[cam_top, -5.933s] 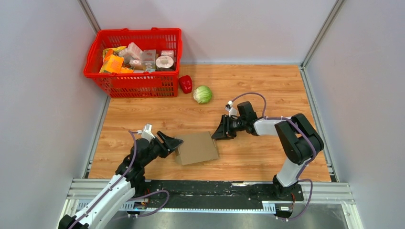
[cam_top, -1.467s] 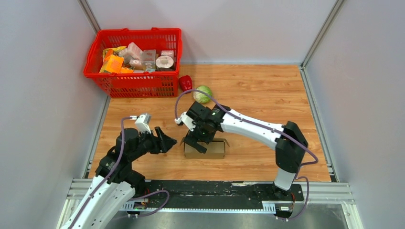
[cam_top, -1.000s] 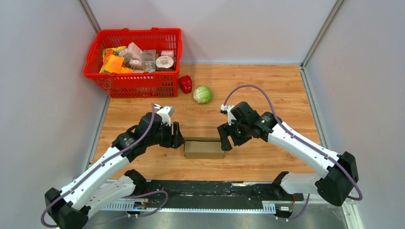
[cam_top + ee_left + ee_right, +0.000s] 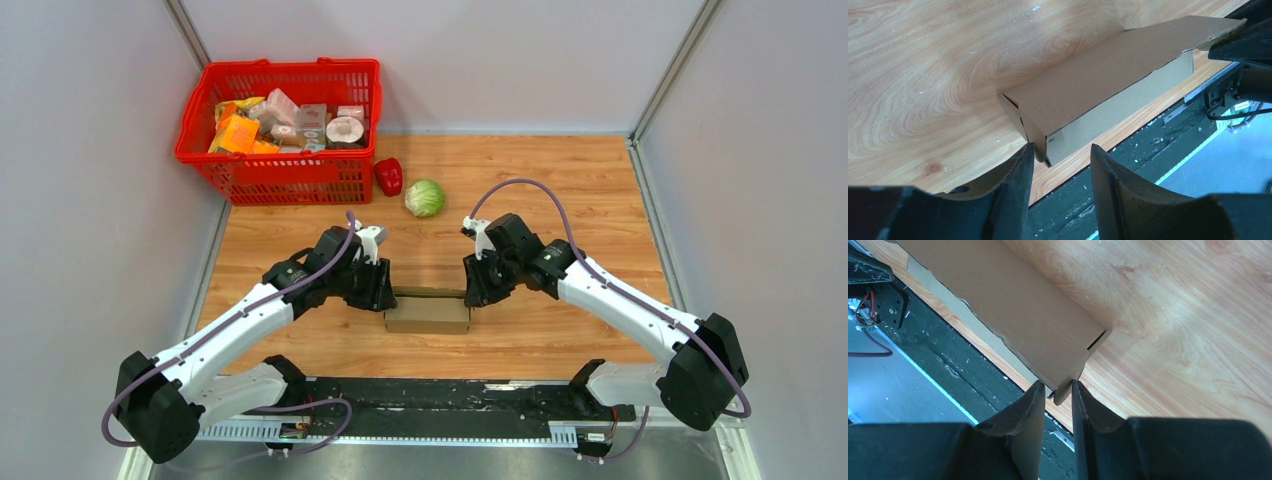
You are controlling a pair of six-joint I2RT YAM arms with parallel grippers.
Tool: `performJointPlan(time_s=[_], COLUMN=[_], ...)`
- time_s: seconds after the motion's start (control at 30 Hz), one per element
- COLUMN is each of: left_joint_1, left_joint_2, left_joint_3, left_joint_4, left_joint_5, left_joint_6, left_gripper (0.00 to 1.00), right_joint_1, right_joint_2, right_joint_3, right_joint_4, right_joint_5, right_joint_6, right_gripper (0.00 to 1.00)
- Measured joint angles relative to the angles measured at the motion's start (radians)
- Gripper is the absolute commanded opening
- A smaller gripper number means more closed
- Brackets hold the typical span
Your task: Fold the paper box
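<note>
The paper box point(image 4: 428, 312), plain brown cardboard, stands partly folded up near the table's front edge, long side left to right. My left gripper point(image 4: 381, 291) is at its left end and my right gripper point(image 4: 470, 291) at its right end. In the left wrist view the box point(image 4: 1098, 85) has its near corner between the left gripper's point(image 4: 1061, 146) open jaws, touching one finger point(image 4: 1020, 170); the other stands well clear. In the right wrist view the right gripper point(image 4: 1057, 382) has narrow jaws pressed on both sides of the box's point(image 4: 1013, 305) end flap.
A red mesh basket point(image 4: 278, 64) full of packages stands at the back left. Beside it lie a red pepper point(image 4: 388, 175) and a green cabbage point(image 4: 425, 197). The black base rail point(image 4: 430, 400) runs just in front of the box. Grey walls enclose the table.
Both grippers have moved in to the box's ends. The right jaws have narrowed onto the right end flap; the left jaws have narrowed a little around the left corner.
</note>
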Motion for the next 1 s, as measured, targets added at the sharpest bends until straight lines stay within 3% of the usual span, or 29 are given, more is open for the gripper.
performJointPlan(time_s=[0.7, 1.0], left_joint_1=[0.001, -0.006], left_joint_2=[-0.006, -0.041], left_joint_3=[0.000, -0.042], left_joint_4=[-0.010, -0.008], left_joint_5=[-0.003, -0.032], left_joint_6=[-0.007, -0.011], left_gripper=[0.41, 0.31], right_joint_1=[-0.005, 0.007], right_joint_2=[0.019, 0.017], right_joint_3=[0.000, -0.031], right_joint_4=[0.001, 0.055], right_joint_5=[-0.064, -0.030], right_joint_6=[0.099, 0.083], right_gripper=[0.22, 0.13])
